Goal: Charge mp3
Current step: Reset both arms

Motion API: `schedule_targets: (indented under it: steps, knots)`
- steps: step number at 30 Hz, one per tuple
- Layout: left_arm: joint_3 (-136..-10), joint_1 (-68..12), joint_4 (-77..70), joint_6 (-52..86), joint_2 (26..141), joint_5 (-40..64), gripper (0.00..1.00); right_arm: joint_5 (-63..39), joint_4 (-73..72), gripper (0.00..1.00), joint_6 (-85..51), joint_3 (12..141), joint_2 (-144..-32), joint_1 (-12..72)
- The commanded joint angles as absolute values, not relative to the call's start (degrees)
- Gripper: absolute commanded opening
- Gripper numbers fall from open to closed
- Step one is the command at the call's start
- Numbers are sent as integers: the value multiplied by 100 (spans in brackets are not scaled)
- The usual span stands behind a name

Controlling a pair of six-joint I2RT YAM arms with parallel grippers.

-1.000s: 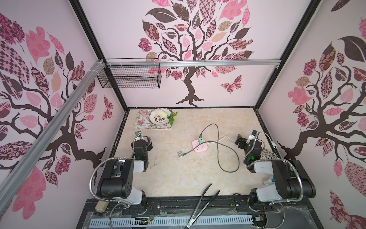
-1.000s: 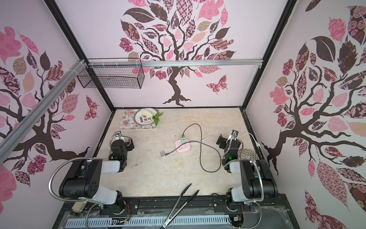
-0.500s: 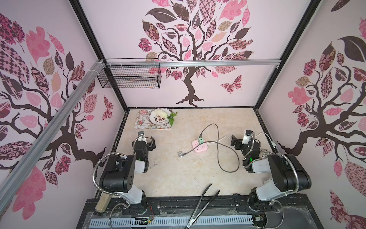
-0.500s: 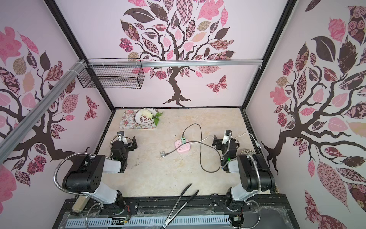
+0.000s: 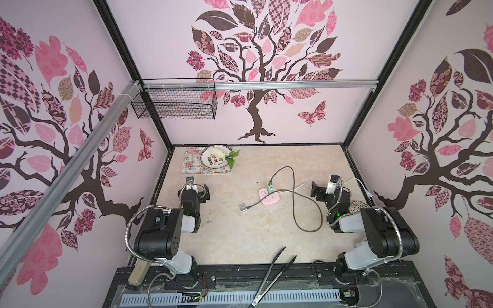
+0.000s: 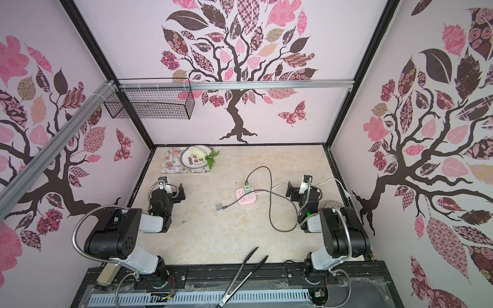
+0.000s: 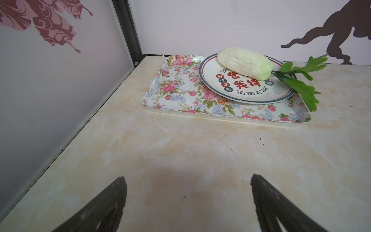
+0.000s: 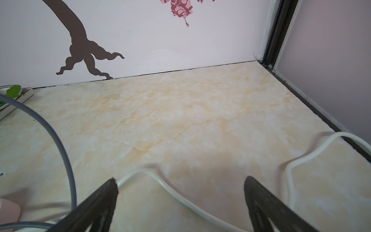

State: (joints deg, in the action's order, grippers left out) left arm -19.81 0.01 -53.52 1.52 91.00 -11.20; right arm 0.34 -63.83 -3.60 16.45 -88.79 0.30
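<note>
The mp3 (image 5: 242,207) lies flat in the middle of the beige marble tabletop (image 5: 234,240), between my two claws and well apart from both. My left claw (image 7: 187,177) and right claw (image 8: 180,178) gape empty. One grey cable (image 8: 73,186) runs from it to one mint-green charger (image 5: 270,190) on one pink power strip (image 5: 270,199). One floral tray (image 5: 190,163), one plate (image 5: 207,160) and one pair of tongs (image 5: 272,274) are also here, within pink tree-patterned walls (image 5: 293,120).

The beige table (image 5: 234,240) bears a floral tray (image 5: 190,162) in its far left corner. Near its middle lie a pink power strip (image 5: 270,198), the mp3 (image 5: 242,207) and a grey cable (image 5: 309,231); tongs (image 5: 275,262) cross its near edge.
</note>
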Motion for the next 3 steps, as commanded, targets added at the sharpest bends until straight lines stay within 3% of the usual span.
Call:
schedule_targets:
  steps: [1,3]
  knots:
    - [-2094,20,-5522,159,9096,-1063,98,9,-6344,100,-280,1752,-8911,52]
    - [-2096,26,-5523,161,9097,-1064,98,2,-6368,100,-275,1723,-8881,51]
